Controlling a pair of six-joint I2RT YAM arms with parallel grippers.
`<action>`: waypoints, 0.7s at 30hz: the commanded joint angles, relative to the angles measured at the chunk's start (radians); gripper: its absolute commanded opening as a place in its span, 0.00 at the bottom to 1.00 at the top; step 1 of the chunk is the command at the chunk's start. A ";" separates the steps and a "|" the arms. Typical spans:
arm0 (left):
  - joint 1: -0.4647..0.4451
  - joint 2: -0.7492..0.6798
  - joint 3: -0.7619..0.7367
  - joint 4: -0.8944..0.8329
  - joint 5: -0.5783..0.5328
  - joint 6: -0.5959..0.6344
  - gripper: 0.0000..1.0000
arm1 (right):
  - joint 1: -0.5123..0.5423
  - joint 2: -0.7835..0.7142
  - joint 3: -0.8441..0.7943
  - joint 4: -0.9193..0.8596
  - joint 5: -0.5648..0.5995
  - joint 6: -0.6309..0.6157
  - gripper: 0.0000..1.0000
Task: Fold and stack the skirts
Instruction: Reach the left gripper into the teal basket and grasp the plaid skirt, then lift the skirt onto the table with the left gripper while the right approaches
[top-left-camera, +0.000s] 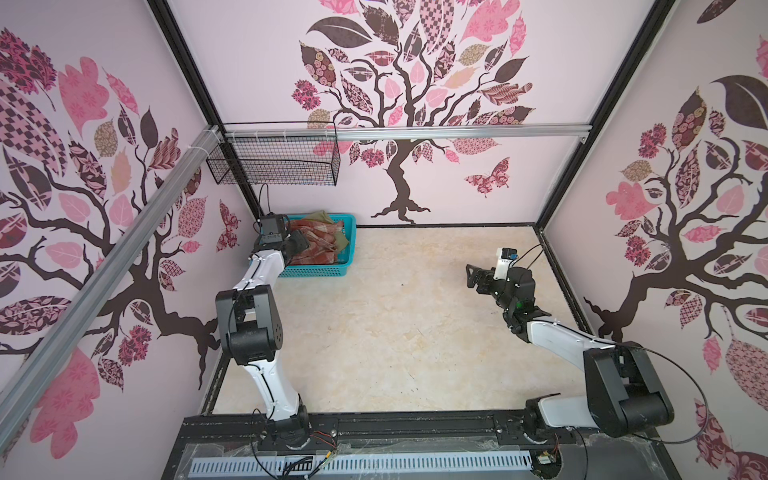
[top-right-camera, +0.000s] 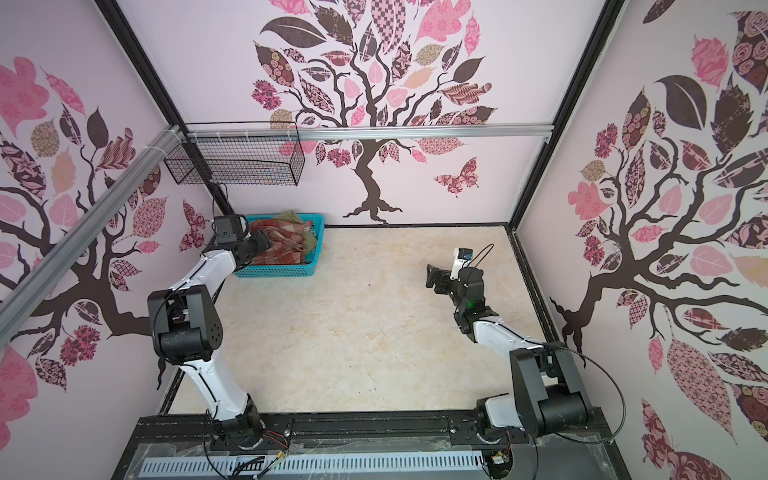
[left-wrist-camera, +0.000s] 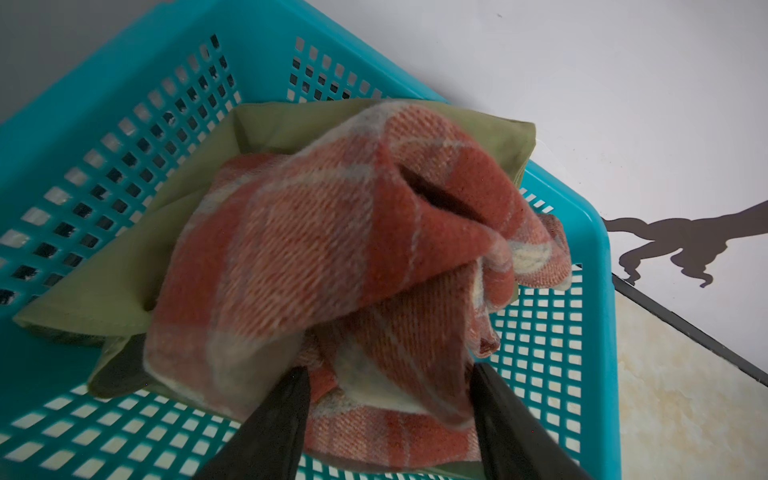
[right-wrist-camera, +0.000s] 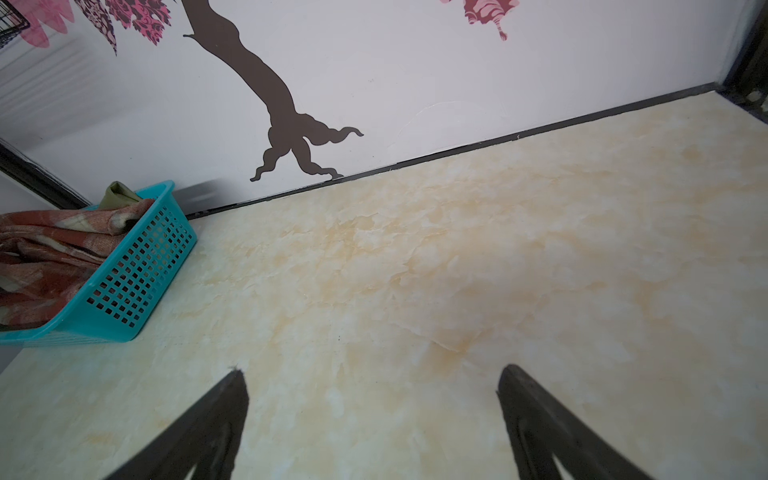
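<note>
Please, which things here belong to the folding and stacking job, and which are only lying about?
Belong to the job:
plaid skirt
olive-green skirt, lying under it
left claw, at the plaid skirt
turquoise basket, holding both skirts

Only lying about:
hanging black wire basket

The left arm (top-left-camera: 257, 276) is stretching forward and to the left, elbow raised and wrist angling downward, with the left gripper (left-wrist-camera: 390, 370) showing its fingers (left-wrist-camera: 286, 411) partly apart (whether they are pressing on anything cannot be told). The right arm (top-left-camera: 557, 336) is hovering bent on the right side, and the right gripper (right-wrist-camera: 374, 370) is pointing toward the middle, jaws spread wide.
</note>
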 joint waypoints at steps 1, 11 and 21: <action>0.000 0.034 0.072 -0.041 0.011 0.023 0.62 | 0.005 0.033 0.050 -0.002 0.002 0.026 0.96; -0.001 0.056 0.076 -0.045 -0.019 0.038 0.05 | 0.007 0.072 0.091 -0.017 -0.023 0.051 0.93; -0.099 -0.157 0.045 -0.083 -0.117 0.152 0.00 | 0.018 0.071 0.131 -0.064 -0.046 0.051 0.89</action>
